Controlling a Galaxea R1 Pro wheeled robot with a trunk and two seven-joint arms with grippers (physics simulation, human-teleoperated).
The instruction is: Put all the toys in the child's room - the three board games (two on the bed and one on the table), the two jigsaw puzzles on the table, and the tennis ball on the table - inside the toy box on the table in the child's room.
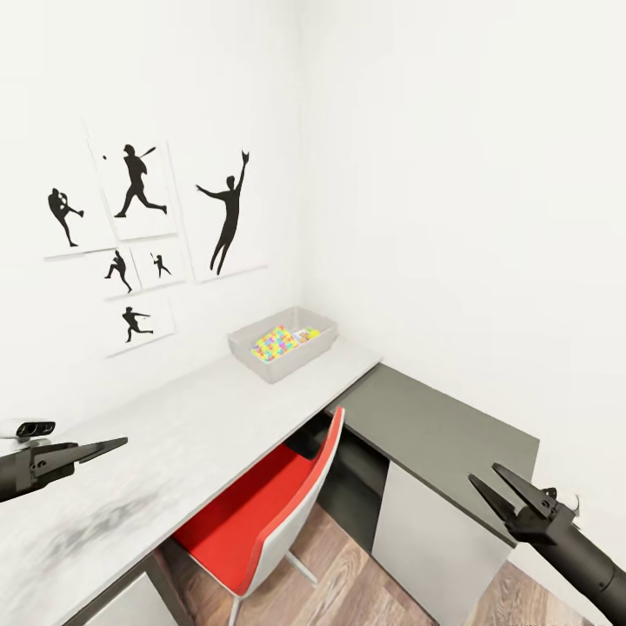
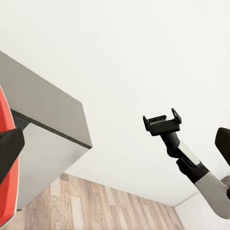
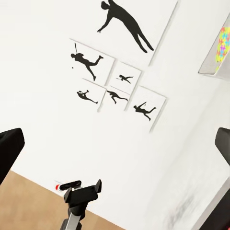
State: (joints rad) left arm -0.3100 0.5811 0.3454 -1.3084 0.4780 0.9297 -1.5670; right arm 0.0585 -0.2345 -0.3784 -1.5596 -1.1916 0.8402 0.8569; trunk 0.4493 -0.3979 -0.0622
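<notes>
White walls all round in this corner of the child's room, with the black silhouette sports posters (image 1: pixel 139 243) up at about 10 o'clock in the head view and wood-plank floor (image 1: pixel 348 565) down at 6.

Left arm comes in low at 9 o'clock, held out roughly level over the pale grey end of the table (image 1: pixel 174 435). The left gripper (image 1: pixel 104 448) points toward the middle of the frame; from the head view its fingers look nearly together, but the left wrist view shows dark fingertips (image 2: pixel 9 148) at opposite edges, so they're spread wide with nothing between them. Right arm rises from 4 o'clock, angled up and inward, and the right gripper (image 1: pixel 500 482) has its two fingers splayed in an open V, holding nothing, hanging just off the edge of the lower dark grey top (image 1: pixel 435 426).

Toy box (image 1: pixel 283 343) sits on the pale top near the wall corner, just below centre. Inside you can see a mosaic jigsaw puzzle (image 1: pixel 274 343) and, at its 2 o'clock, a slice of something colourful and flat that I can't identify for sure.

Red chair (image 1: pixel 261 513) with a grey shell is pushed in at the desk at about 6 o'clock, between the two arms. White panel (image 1: pixel 426 539) fronts the dark section.
</notes>
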